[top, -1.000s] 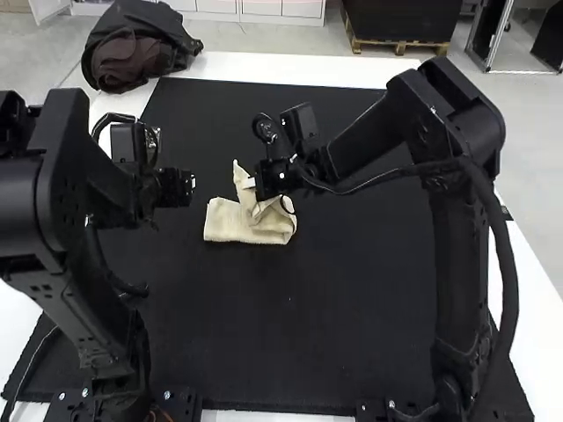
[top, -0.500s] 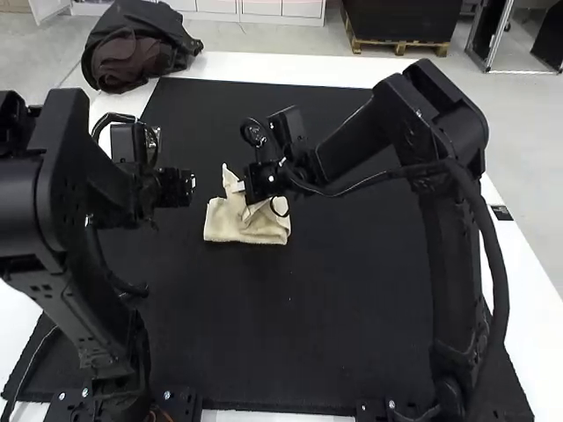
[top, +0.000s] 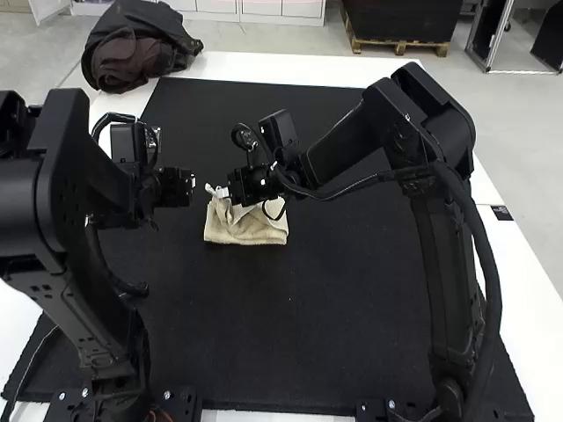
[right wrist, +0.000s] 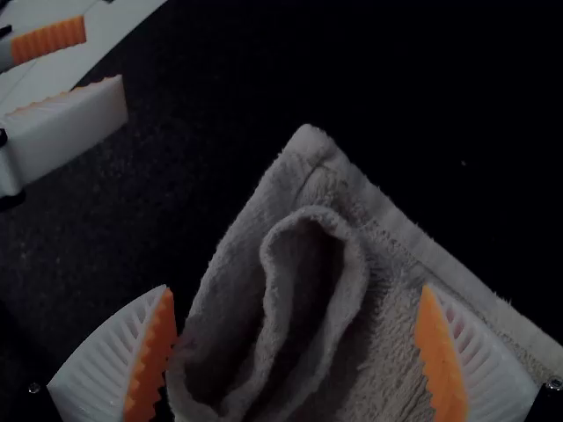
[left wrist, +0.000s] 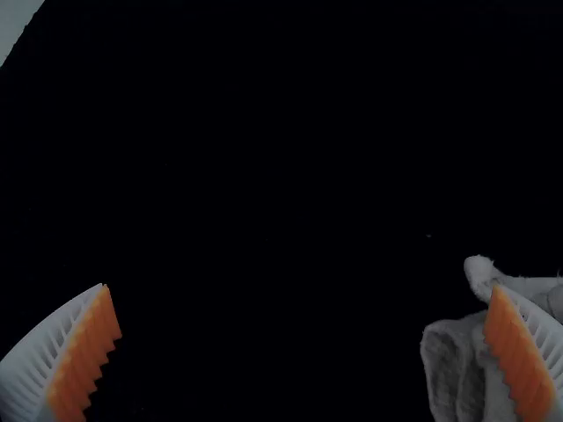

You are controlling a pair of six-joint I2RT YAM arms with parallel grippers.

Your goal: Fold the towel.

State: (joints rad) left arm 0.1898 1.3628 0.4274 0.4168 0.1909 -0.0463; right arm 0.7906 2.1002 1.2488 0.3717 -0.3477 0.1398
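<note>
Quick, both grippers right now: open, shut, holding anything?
Left gripper: open, white ribbed fingers with orange pads wide apart, holding nothing.
Right gripper: open, matching fingers apart, cream cloth towel showing between them but not clamped.

I'm looking at what seems to be a robotics lab: a left arm [top: 70,290] and a right arm [top: 435,281] are standing at the near side of a white table [top: 281,67], their cables [top: 498,290] hanging exposed, and a black mat [top: 308,343] is covering the work area.
</note>
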